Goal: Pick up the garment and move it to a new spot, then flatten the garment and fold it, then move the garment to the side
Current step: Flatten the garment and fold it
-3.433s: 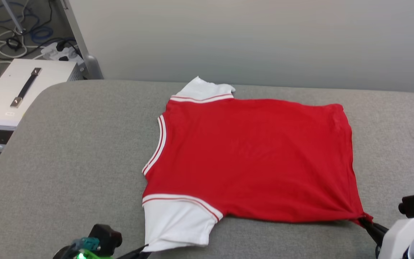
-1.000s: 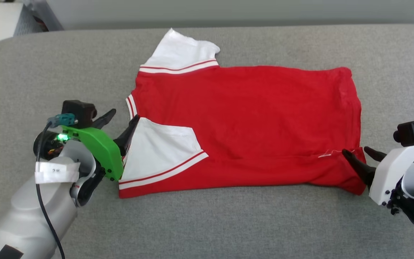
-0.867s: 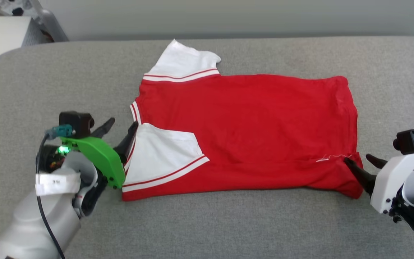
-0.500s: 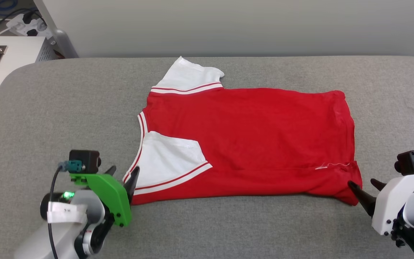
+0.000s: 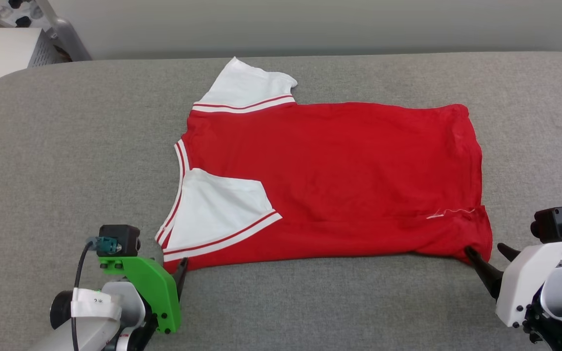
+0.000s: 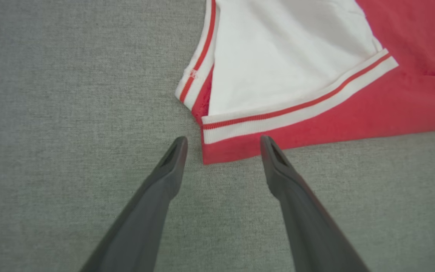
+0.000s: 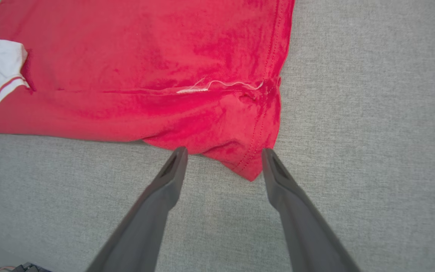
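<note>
Garment (image 5: 339, 180): lies flat, red side up, centre of the head view on the grey padded surface (image 5: 66, 146). One white sleeve (image 5: 217, 209) lies folded onto the body at lower left, and the other (image 5: 247, 83) sticks out at the top.

Left gripper (image 6: 222, 139): lower left, fingers spread wide, tips flanking the garment's near corner, nothing gripped.

Right gripper (image 7: 224, 149): lower right, equally wide, tips astride the hem corner, nothing gripped.

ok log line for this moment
garment: flat on grey surface, near edge and sleeve folded over | left gripper: open, at near shoulder corner | right gripper: open, at near hem corner | held: nothing
</note>
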### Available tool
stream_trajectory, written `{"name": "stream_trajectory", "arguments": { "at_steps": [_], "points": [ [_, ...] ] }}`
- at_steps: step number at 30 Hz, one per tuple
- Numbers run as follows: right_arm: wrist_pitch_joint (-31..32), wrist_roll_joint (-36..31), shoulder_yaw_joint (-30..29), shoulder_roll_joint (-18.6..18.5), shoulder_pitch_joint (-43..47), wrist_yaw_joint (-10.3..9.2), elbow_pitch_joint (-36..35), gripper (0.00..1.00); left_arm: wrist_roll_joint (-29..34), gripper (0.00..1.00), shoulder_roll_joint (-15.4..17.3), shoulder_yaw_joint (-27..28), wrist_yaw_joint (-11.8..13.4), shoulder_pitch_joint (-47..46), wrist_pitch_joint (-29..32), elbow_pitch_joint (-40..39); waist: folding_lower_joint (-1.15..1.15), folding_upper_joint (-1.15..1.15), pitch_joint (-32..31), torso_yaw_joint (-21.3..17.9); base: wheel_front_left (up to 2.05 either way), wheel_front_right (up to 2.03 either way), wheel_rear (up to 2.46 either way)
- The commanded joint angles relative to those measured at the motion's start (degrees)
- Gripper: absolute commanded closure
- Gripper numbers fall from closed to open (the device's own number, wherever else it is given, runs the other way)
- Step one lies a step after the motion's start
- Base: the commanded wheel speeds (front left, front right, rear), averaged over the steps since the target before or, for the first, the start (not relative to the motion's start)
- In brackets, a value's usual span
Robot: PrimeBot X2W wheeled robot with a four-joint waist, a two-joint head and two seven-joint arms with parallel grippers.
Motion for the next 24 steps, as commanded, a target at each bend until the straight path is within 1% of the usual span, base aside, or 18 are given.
{"name": "stream_trajectory", "arguments": {
  "at_steps": [1,4,7,9,13,14,15,16,17,19,24],
  "points": [
    [0.3,-0.5,-0.1,0.4,0.6,-0.05,-0.8,0.0,0.4,0.0,0.4,0.2,0.5,0.4,0.1,0.1,0.0,0.0,1.3,-0.8,0.0,0.0,0.0],
    [0.7,-0.6,-0.2,0.9,0.5,-0.05,-1.8,0.0,0.2,0.0,-0.3,1.0,1.5,0.0,-0.5,1.7,0.0,0.0,2.9,-1.5,0.0,0.0,0.0],
    [0.7,-0.6,-0.1,1.0,0.4,-0.05,-1.9,0.0,0.0,0.0,-0.9,1.5,1.8,-0.3,-1.0,3.3,0.0,0.0,3.9,-2.0,0.0,0.0,0.0],
    [0.6,-0.6,0.1,1.0,0.3,-0.05,-1.8,0.0,-0.4,0.0,-1.5,1.9,1.6,-0.5,-1.4,4.4,0.0,0.0,4.5,-2.2,0.0,0.0,0.0],
    [0.3,-0.6,0.3,0.9,0.0,-0.05,-1.6,0.0,-1.1,0.0,-1.9,1.1,1.0,-0.4,0.2,6.2,0.0,0.0,5.2,-2.5,0.0,0.0,0.0],
    [0.2,-0.6,0.3,0.9,-0.2,-0.05,-1.5,0.0,-1.4,0.04,-2.0,0.8,0.9,-0.3,1.0,6.5,0.0,0.0,5.4,-2.6,0.0,0.0,0.0],
    [0.1,-0.6,0.3,0.8,-0.3,-0.05,-1.4,0.0,-1.8,0.51,-2.0,0.5,0.5,-0.3,1.8,7.0,0.0,0.0,5.6,-2.6,0.0,0.0,0.0],
    [0.0,-0.6,0.3,0.8,-0.4,-0.05,-1.3,0.0,-2.0,0.85,-2.2,0.3,0.1,-0.2,2.3,7.4,0.0,0.0,5.6,-2.6,0.0,0.0,0.0],
    [-0.1,-0.7,0.2,0.8,-0.6,-0.05,-1.2,0.0,-2.3,1.0,-2.4,0.1,-0.4,-0.3,2.7,7.6,0.0,0.0,5.7,-2.5,0.0,0.0,0.0],
    [-0.3,-0.8,0.1,0.6,-0.7,-0.05,-0.9,0.0,-2.4,1.0,-2.7,0.1,-0.9,-0.4,2.7,7.7,0.0,0.0,5.6,-2.3,0.0,0.0,0.0],
    [-0.6,-1.5,-0.3,0.1,-0.6,-0.05,0.2,0.0,-2.0,1.0,-3.2,0.9,-1.5,-0.9,0.3,7.3,0.0,0.0,4.4,-1.5,0.0,0.0,0.0]
  ]
}}
